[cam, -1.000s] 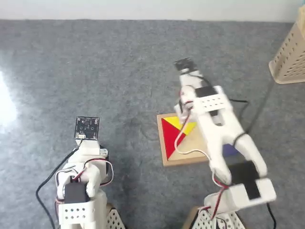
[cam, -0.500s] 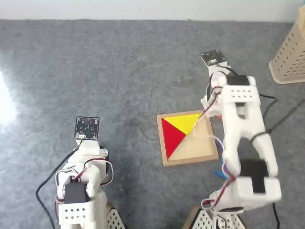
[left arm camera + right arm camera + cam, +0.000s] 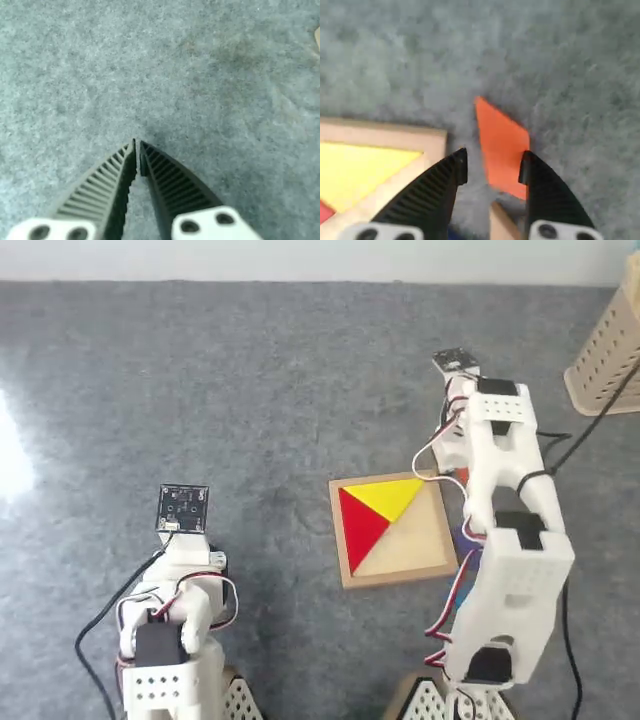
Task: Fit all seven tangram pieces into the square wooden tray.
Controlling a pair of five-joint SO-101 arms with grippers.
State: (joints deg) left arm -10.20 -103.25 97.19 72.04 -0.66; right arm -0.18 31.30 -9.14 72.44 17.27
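Carpet of grey pile (image 3: 200,370) is spread beneath a square wooden tray (image 3: 415,545), in which a red triangle (image 3: 360,523) and a yellow triangle (image 3: 388,497) are seated. An orange parallelogram piece (image 3: 502,145) is laid just beside the tray's corner, under the right gripper (image 3: 494,152), whose jaws are held apart. The left gripper (image 3: 138,142) is held over bare carpet, jaws together.

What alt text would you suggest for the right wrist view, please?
The right tool, open, frames an orange parallelogram piece lying on the grey mat just outside a corner of the wooden tray. A yellow triangle lies in the tray.
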